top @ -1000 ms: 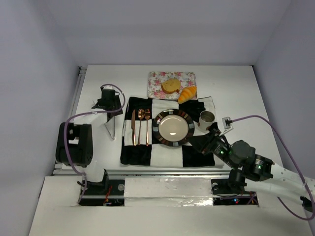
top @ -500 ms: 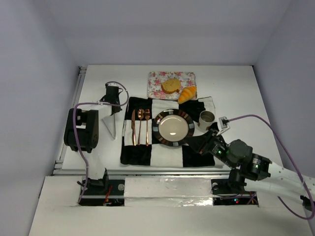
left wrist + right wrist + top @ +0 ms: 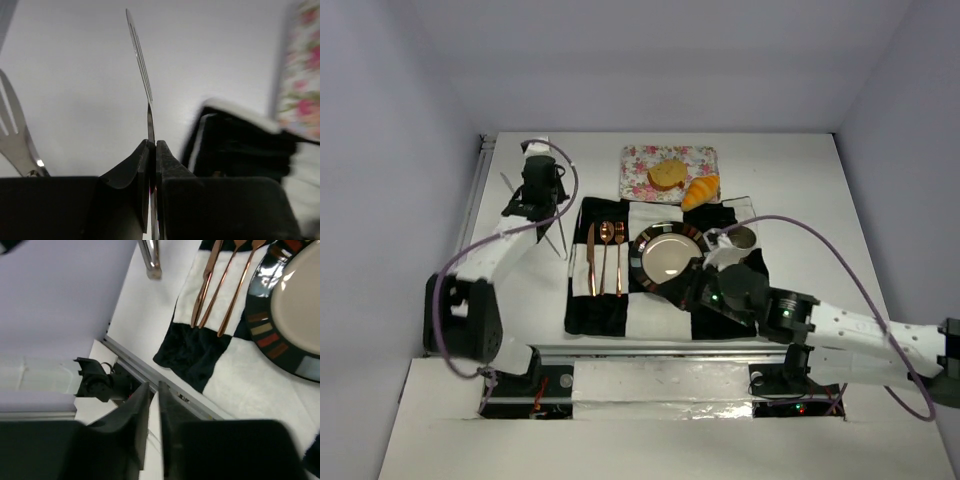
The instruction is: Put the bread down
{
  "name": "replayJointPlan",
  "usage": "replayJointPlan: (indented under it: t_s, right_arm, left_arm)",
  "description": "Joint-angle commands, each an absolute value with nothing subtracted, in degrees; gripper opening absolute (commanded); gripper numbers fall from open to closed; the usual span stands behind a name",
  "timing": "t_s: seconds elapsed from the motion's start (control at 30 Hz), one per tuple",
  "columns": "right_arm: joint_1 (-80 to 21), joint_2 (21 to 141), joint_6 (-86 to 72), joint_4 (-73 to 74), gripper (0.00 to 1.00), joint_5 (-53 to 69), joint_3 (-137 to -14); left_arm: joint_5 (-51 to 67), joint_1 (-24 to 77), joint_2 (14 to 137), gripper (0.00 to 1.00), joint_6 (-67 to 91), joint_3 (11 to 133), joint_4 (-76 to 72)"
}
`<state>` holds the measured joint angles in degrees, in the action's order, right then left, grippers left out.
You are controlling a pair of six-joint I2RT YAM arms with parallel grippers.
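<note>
The bread lies on a floral tray [image 3: 635,165] at the back: a round tan slice [image 3: 667,174] and an orange croissant [image 3: 701,191] hanging over the tray's front edge. My left gripper [image 3: 542,195] is at the far left of the table. It is shut [image 3: 152,142] on one thin arm of the metal tongs [image 3: 140,60], whose other arm [image 3: 12,130] splays off to the left. My right gripper [image 3: 692,292] hovers over the checkered placemat by the plate's [image 3: 642,262] near right rim. Its fingers stand a narrow gap apart [image 3: 154,384] with nothing between them.
Copper cutlery [image 3: 605,258] lies on the placemat [image 3: 660,315] left of the plate. A cup [image 3: 745,236] stands to the plate's right, behind my right arm. The right wrist view shows the cutlery [image 3: 220,285], the plate rim [image 3: 280,330] and the table's near edge rail [image 3: 150,375].
My left gripper has shut on the tongs. My right arm has swung left over the placemat to the plate, its jaws narrowing.
</note>
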<state>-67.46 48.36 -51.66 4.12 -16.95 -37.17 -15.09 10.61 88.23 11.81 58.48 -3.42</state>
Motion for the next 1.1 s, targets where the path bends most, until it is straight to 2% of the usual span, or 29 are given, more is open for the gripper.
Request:
replayJointPlan:
  t_s: [0.0, 0.03, 0.13, 0.27, 0.3, 0.37, 0.43, 0.47, 0.73, 0.83, 0.93, 1.07]
  right_arm:
    - [-67.4, 55.3, -51.0, -1.5, 0.08, -14.2, -43.9]
    - [-67.4, 56.7, -50.6, -2.5, 0.0, -13.5, -44.9]
    - [-67.4, 60.4, -49.5, -10.5, 0.0, -11.1, -46.4]
    - [-67.4, 63.3, -48.4, -21.8, 0.03, -14.7, -46.6]
    - [-67.4, 63.5, -48.3, -24.2, 0.27, -15.5, -45.3]
    - [-66.9, 64.2, -48.3, -29.4, 0.63, -14.9, -44.3]
    - [-65.0, 65.2, -48.1, -30.8, 0.94, -12.0, -44.7]
    - [-65.0, 66.0, -47.6, -32.1, 0.98, -10.7, -45.1]
    - [-63.8, 75.6, -47.4, -34.5, 1.0, 2.8, -50.4]
    - [-63.8, 78.3, -48.6, -38.4, 1.0, 8.2, -50.0]
    - [-63.8, 80.0, -50.9, -48.4, 1.0, 13.5, -48.4]
    - [-63.8, 83.0, -52.6, -51.1, 0.97, 14.7, -48.6]
  left_arm:
    - [-13.6, 13.2, 75.7, 0.0, 14.5, 58.3, -6.2]
    - [-12.9, 13.8, 73.1, 0.0, 15.0, 57.8, -6.3]
    - [-5.3, 13.8, 62.7, 0.0, 19.1, 54.8, -6.7]
    - [9.8, 13.8, 50.0, 0.0, 26.3, 49.0, -9.6]
    - [15.3, 13.8, 48.4, 0.0, 27.7, 48.2, -10.3]
    - [19.9, 13.8, 43.7, 0.0, 31.9, 45.8, -13.6]
    - [26.9, 13.8, 41.1, 0.0, 35.3, 44.1, -16.9]
    - [28.9, 13.8, 39.3, 0.0, 39.0, 42.5, -20.7]
    - [42.4, 13.8, 35.9, 0.0, 57.1, 33.1, -47.9]
    - [43.5, 13.8, 36.3, 0.0, 62.6, 30.9, -54.5]
    - [43.1, 13.8, 35.7, 0.0, 62.8, 29.4, -56.6]
    - [42.7, 13.8, 35.1, 0.0, 66.0, 26.7, -61.4]
